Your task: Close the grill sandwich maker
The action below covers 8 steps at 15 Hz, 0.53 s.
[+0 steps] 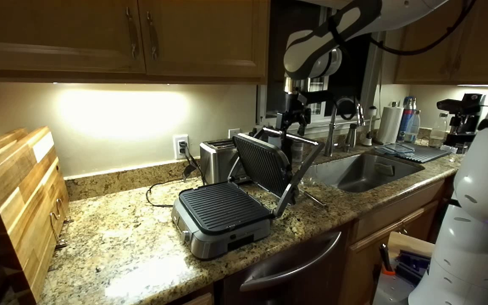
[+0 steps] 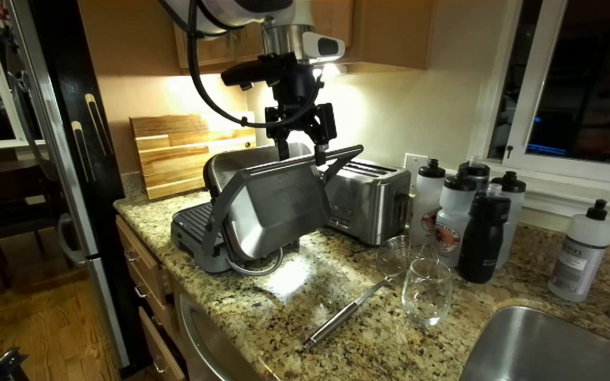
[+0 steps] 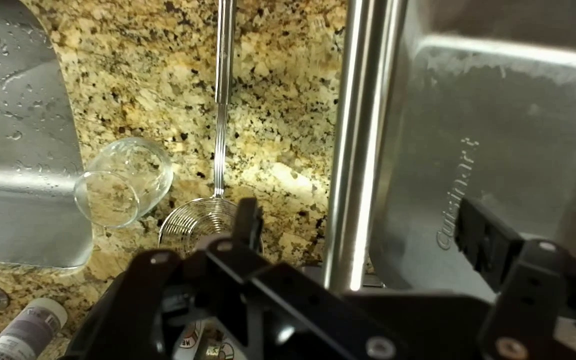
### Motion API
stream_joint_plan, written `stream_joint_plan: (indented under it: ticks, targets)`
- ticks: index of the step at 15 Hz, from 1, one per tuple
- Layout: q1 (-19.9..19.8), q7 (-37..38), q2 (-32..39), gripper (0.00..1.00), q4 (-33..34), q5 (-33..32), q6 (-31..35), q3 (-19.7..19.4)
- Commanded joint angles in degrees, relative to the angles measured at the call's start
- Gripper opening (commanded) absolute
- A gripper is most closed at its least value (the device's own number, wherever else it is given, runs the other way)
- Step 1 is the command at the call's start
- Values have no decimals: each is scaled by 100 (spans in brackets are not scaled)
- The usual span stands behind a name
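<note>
The silver grill sandwich maker (image 1: pixel 263 167) stands on the granite counter with its lid raised and tilted back. Its dark ribbed lower plate faces up. The lid's outer side shows in an exterior view (image 2: pixel 278 217) and in the wrist view (image 3: pixel 498 125). Its bar handle (image 3: pixel 363 125) is up at the lid's top and also shows in an exterior view (image 2: pixel 262 169). My gripper (image 2: pixel 302 157) points down at the handle with fingers spread, one on each side of the bar. In the wrist view my gripper (image 3: pixel 361 220) has gaps between both fingers and the bar.
A silver toaster (image 2: pixel 374 203) stands beside the lid, near the wall. A strainer (image 2: pixel 342 317), a clear glass (image 2: pixel 427 293) and several bottles (image 2: pixel 485 238) stand between the grill and the sink (image 1: pixel 367 169). Wooden boards (image 1: pixel 28 199) stand at the counter's far end.
</note>
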Motion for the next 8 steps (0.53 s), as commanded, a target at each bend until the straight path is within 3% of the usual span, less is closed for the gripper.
stream_joint_plan:
  ticks: [1,2,4,8]
  targets:
    - [8,-61,113,97,60,136,8,-34]
    - [6,-54,127,74,68,141,8,-33]
    - [1,-48,88,70,66,132,16,-33]
    - [10,-110,38,42,90,222,18,-38]
